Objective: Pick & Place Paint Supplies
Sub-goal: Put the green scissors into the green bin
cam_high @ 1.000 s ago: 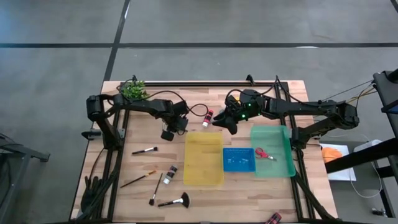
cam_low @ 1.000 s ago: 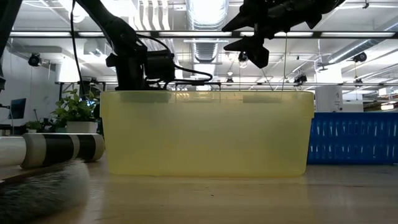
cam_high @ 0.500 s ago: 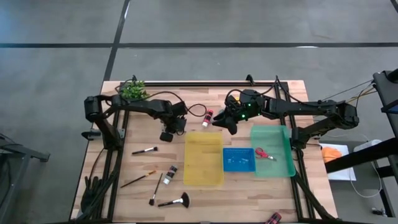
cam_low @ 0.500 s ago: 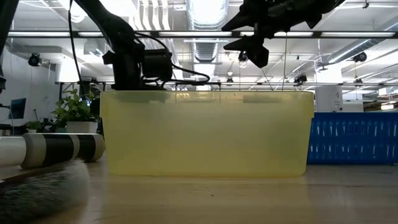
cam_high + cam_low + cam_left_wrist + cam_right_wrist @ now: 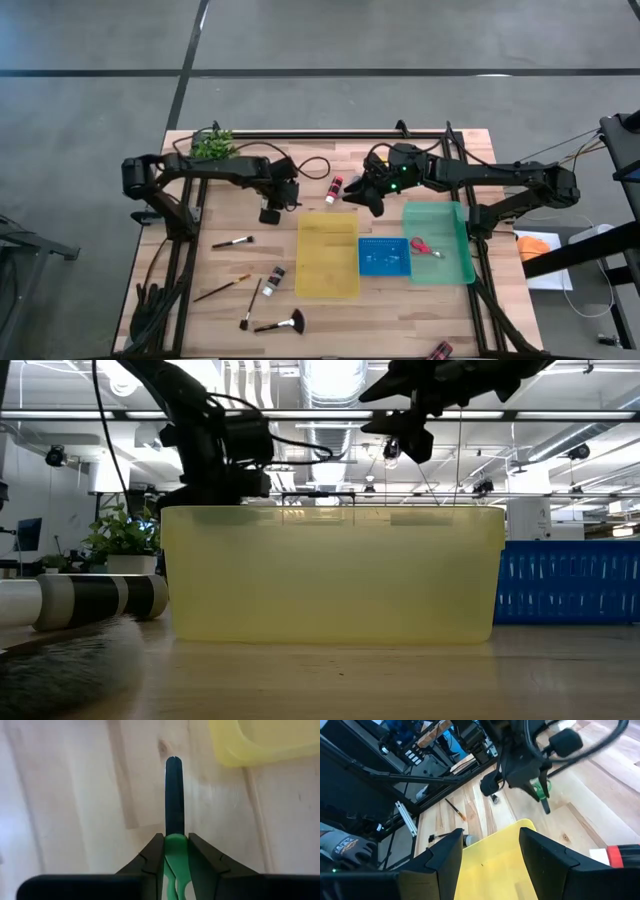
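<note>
My left gripper [image 5: 271,208] hangs over bare wood left of the yellow tray [image 5: 328,254], shut on the green-handled scissors [image 5: 174,810]. It also shows in the right wrist view [image 5: 520,767], with the scissors [image 5: 541,792] below it. My right gripper [image 5: 366,197] hovers open over the yellow tray's far edge, beside a red paint bottle [image 5: 333,187] lying on the table. Red scissors [image 5: 425,246] lie in the green tray [image 5: 455,262]. Thin brushes [image 5: 232,241] [image 5: 222,289], a fan brush [image 5: 281,323] and a black paint bottle [image 5: 274,280] lie on the near left of the table. My left gripper pinches the scissors between its two fingers [image 5: 150,862] at the green handle, where it meets the blades [image 5: 175,844]. The fingers come from above, pointing down and lying along the scissors. The shut dark blades [image 5: 174,790] stick out past the fingertips toward the table.
A blue tray [image 5: 384,256] sits between the yellow and green trays. A leafy plant [image 5: 213,145] stands at the far left corner. Another red bottle [image 5: 440,350] lies at the near edge. A cable loops over the table behind the left gripper.
My left gripper has risen a little with the scissors, staying shut. My right gripper has stayed open over the yellow tray's far edge.
</note>
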### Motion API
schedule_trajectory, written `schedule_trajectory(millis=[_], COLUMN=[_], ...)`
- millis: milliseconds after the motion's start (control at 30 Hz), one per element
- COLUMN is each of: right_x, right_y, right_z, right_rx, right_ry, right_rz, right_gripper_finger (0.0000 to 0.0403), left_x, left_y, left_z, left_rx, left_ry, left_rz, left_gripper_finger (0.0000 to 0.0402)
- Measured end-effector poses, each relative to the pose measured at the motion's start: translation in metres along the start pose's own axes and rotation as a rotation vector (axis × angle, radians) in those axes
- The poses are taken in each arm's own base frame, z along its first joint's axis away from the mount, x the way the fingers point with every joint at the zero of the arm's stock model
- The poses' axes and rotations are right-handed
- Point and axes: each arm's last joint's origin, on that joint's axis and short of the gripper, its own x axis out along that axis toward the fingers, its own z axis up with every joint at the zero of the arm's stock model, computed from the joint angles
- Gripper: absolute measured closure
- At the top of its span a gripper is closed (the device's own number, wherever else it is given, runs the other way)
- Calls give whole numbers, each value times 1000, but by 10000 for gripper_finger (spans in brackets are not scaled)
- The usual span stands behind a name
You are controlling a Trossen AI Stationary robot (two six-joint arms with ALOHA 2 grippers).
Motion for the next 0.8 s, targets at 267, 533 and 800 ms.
schedule_trajectory(millis=[267,533,800], right_x=[-1,1,1], right_y=[4,18,41], right_z=[0,2,5], right_rx=[-20,-170,-484], right_ry=[-9,-70,-204], right_rz=[13,83,185], right_gripper_finger=[209,209,209], left_x=[-32,-78,-118], left_y=[1,4,3], left_z=[5,29,56], left_rx=[-28,-82,-76], left_ry=[-102,-352,-633], left_rz=[70,23,-296], left_gripper_finger=[334,334,334])
